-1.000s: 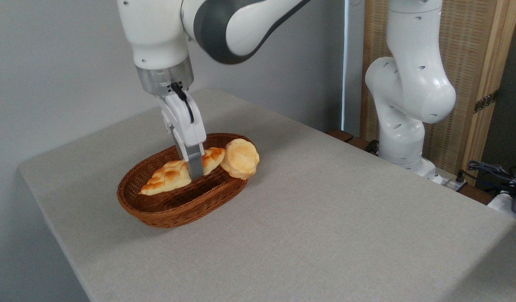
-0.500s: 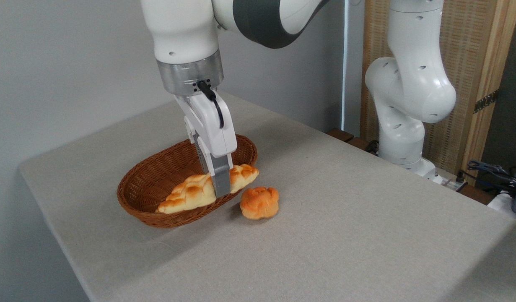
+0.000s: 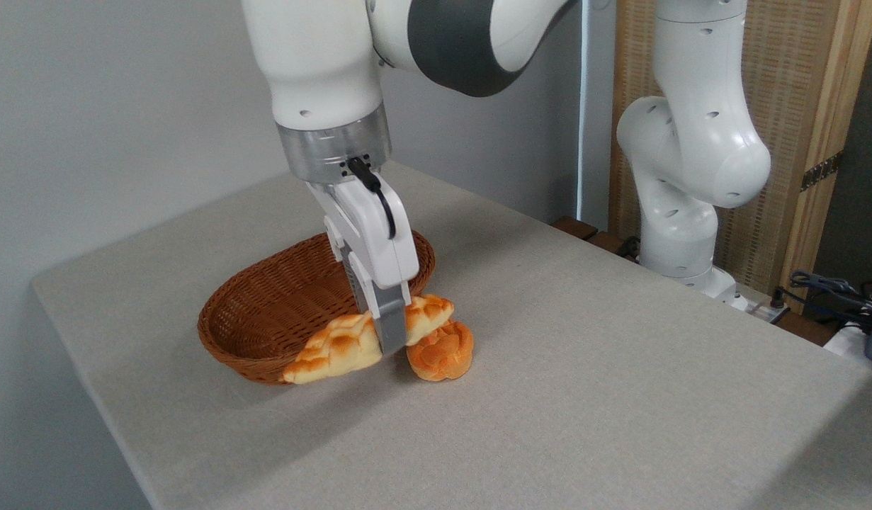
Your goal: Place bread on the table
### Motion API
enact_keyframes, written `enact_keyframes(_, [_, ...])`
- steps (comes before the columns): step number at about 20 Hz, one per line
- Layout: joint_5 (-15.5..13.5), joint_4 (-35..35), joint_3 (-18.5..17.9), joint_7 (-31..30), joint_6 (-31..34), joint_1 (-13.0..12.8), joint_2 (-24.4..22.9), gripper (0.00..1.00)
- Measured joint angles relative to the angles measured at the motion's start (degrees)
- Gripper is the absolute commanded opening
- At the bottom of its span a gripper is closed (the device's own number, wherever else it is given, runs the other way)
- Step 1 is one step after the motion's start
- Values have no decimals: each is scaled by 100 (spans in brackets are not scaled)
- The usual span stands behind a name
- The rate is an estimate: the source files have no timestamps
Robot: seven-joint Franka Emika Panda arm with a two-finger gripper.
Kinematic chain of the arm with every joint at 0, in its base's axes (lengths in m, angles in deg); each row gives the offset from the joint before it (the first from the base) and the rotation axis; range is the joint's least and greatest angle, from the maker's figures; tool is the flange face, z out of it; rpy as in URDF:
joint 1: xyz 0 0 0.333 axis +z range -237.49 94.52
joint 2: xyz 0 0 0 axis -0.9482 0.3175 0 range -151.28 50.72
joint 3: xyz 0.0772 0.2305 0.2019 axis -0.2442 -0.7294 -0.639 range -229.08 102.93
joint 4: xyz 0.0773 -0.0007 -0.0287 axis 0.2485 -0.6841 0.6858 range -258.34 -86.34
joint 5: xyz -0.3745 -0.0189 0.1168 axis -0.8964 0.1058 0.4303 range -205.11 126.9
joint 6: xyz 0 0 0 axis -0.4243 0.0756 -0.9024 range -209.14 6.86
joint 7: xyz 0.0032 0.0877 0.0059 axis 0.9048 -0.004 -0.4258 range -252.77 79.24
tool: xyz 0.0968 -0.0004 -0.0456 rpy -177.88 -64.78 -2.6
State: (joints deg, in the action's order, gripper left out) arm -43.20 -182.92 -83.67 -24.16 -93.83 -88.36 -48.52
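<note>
claw [image 3: 391, 340]: clamped across the middle of the bread [image 3: 336, 347], held aloft
bread: long axis level, over the basket [image 3: 265, 333] rim
surface [image 3: 584, 397]: bare cloth below, bun [image 3: 443, 352] beside

Bread [image 3: 336, 347]: long plaited loaf, golden-brown crust with pale yellow seams, tapered ends. Lower centre-left of the frame. Held about level, left tip nearer the camera; its middle is hidden behind a grey finger. The left tip is clear of the surface.

Table [image 3: 584, 397]: large top covered in light grey-beige fabric, rounded corner at frame left, filling the lower half of the frame.
</note>
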Motion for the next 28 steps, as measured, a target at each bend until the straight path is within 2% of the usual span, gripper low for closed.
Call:
enact_keyframes(10, [20, 4, -24, 11, 0, -60, 40, 42])
enact_keyframes(11, [88, 3, -48, 11, 0, -50, 65, 52])
enact_keyframes(13, [261, -1, -153, 13, -10, -40, 159, 91])
enact_keyframes(14, [296, -1, -191, 15, -28, -31, 218, 100])
enact_keyframes(20, [312, -1, -218, 15, -53, -20, 465, 100])
enact_keyframes(28, [312, 11, -218, 15, -54, -24, 505, 100])
